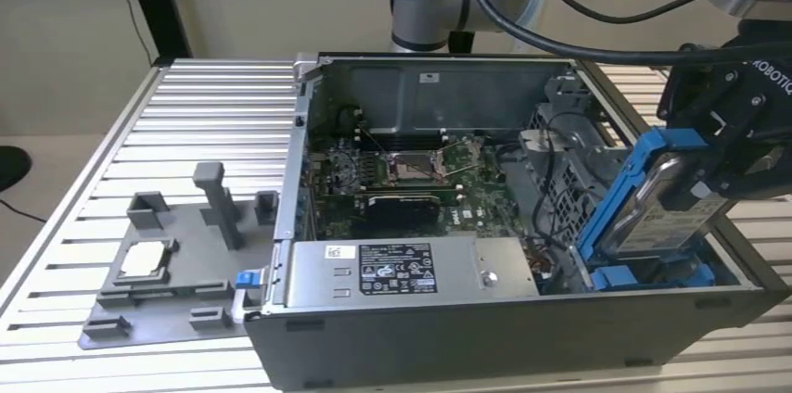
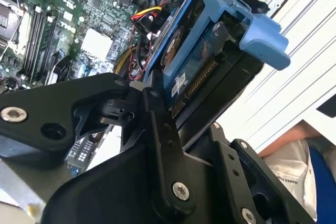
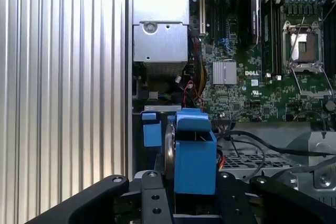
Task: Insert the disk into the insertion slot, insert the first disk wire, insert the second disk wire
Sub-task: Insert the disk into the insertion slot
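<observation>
My gripper (image 1: 696, 180) is shut on the disk (image 1: 666, 203), a silver drive clipped in a blue frame. The disk hangs tilted, its lower end over the insertion slot (image 1: 644, 274), the bay with blue guides at the case's corner on the exterior view's right. In the second wrist view the black fingers (image 2: 157, 124) clamp the disk (image 2: 194, 61) by its connector end. The first wrist view looks along the disk (image 3: 194, 150) down to a blue guide of the slot (image 3: 151, 129). Red and yellow wires (image 2: 149, 17) lie beside the bay; which are the disk wires I cannot tell.
The open computer case (image 1: 495, 337) sits on a ribbed metal table (image 1: 185, 133). Inside are a grey power supply box (image 1: 409, 268) and the motherboard with its processor socket (image 1: 415, 166). A grey fixture (image 1: 173, 263) lies on the exterior view's left. A person's sleeve (image 2: 310, 161) is close by.
</observation>
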Controlling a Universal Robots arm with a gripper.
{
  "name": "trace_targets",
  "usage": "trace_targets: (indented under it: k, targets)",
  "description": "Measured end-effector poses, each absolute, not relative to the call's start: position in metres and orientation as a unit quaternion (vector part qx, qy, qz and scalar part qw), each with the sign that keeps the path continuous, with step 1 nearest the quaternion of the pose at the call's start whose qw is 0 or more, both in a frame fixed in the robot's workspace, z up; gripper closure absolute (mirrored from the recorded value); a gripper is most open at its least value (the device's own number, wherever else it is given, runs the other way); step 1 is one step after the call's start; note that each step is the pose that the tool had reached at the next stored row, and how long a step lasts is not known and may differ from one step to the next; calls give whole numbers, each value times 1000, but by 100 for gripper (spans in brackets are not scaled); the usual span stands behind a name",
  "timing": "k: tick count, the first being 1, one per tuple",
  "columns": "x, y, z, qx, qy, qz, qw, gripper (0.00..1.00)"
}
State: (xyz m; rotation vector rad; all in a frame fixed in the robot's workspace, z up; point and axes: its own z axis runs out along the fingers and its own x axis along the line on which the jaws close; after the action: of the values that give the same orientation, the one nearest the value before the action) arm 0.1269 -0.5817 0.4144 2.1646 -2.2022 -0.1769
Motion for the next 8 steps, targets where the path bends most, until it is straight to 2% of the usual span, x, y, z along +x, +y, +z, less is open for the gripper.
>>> trace_targets:
  k: [4, 8]
  targets:
    - [128, -582, 417, 699, -711, -67, 34, 100]
    - [128, -582, 425, 698, -711, -71, 38, 100]
